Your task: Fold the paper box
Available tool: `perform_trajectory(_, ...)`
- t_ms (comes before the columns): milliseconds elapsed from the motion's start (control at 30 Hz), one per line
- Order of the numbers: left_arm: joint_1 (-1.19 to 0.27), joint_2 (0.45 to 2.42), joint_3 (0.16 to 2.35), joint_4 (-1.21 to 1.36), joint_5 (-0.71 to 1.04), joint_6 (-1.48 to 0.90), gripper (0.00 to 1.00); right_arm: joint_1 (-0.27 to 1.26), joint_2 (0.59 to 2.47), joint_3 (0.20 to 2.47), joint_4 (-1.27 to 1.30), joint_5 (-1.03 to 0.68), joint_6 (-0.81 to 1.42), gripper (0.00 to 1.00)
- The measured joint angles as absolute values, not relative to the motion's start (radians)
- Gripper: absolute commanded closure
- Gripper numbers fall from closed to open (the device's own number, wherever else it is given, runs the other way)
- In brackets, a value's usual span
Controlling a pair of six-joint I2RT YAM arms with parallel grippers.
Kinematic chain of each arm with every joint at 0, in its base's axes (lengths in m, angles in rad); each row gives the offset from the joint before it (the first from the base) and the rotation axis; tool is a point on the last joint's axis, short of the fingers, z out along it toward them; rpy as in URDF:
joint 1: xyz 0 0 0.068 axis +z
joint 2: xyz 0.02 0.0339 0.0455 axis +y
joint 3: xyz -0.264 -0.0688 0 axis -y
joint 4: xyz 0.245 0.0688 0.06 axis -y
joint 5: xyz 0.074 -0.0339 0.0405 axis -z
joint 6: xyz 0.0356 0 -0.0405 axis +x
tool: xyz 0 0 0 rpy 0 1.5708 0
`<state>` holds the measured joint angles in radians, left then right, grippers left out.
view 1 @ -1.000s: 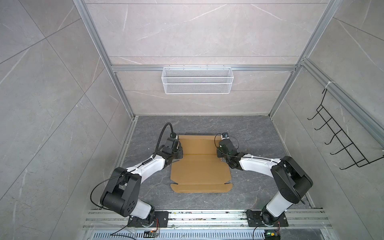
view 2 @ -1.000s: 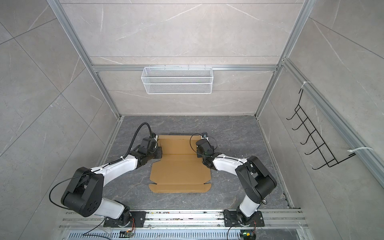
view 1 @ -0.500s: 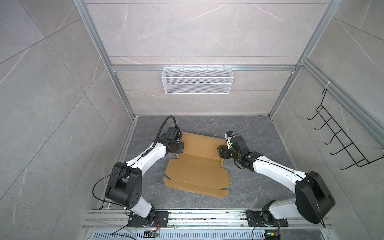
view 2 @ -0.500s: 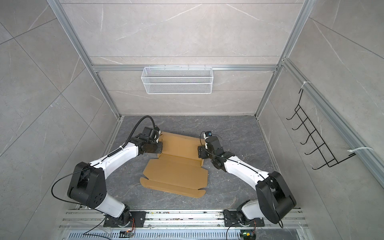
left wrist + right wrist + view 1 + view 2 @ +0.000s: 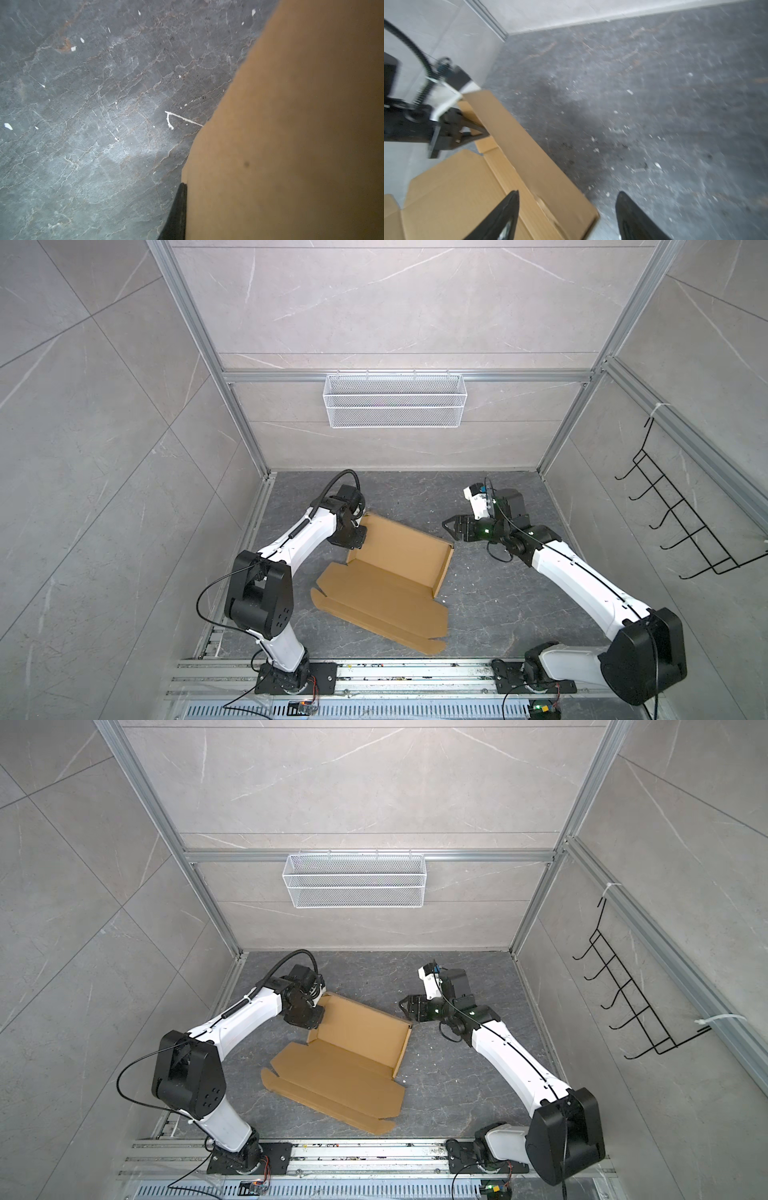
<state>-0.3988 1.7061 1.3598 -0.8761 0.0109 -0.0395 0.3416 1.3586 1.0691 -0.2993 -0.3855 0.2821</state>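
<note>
Brown cardboard of the paper box [image 5: 386,585] is now seen skewed on the grey surface [image 5: 490,601], left of centre. In the frames a second back it is shown square to the front rail [image 5: 374,672]. The whole sheet is rotated, and its near flap end is swung toward the left arm's side.

Left pincer [image 5: 358,536] is clamped narrow on the box's far-left corner flap. In the left wrist view one black finger [image 5: 178,207] is seen against the cardboard edge. That grip is unchanged, so the swing is judged to be driven by this arm.

Right pincer [image 5: 448,529] is spread wide and nothing is held. It is parked just beside the far-right corner, clear of it; a second back it is shown at the box's right edge. In the right wrist view the corner is framed between the open fingers [image 5: 506,214], and no contact can be made out.

Rear and right walls are stood up. Lid panel and front flaps are left flat.

Meaning: box is anchored on one side only and the fold is judged far from done. A fresh right-side grasp is probably needed.
</note>
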Motion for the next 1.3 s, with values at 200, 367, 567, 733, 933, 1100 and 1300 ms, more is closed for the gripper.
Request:
perform_trajectory(200,-0.399,1.797,1.449,-0.956,0.01,-0.013,1.0,0.342,1.46,1.071,-0.292,-0.479,0.36,0.33)
perform_trajectory(367,-0.403,1.888,1.524,-0.99,0.003,-0.005,0.98,0.342,1.471,0.994,-0.268,-0.524,0.426,0.34)
perform_trajectory(567,-0.43,1.992,1.625,-1.025,-0.03,0.005,0.92,0.342,1.518,0.936,-0.217,-0.544,0.468,0.34)
perform_trajectory(733,-0.463,2.088,1.734,-1.069,-0.076,0.008,0.89,0.339,1.545,0.915,-0.182,-0.543,0.477,0.35)
perform_trajectory(933,-0.485,2.158,1.811,-1.096,-0.104,0.021,0.83,0.338,1.574,0.877,-0.146,-0.542,0.488,0.35)
perform_trajectory(1100,-0.496,2.2,1.839,-1.099,-0.104,0.031,0.75,0.339,1.602,0.869,-0.146,-0.543,0.499,0.35)
perform_trajectory(1300,-0.5,2.225,1.863,-1.116,-0.102,0.042,0.67,0.339,1.613,0.869,-0.16,-0.52,0.498,0.35)
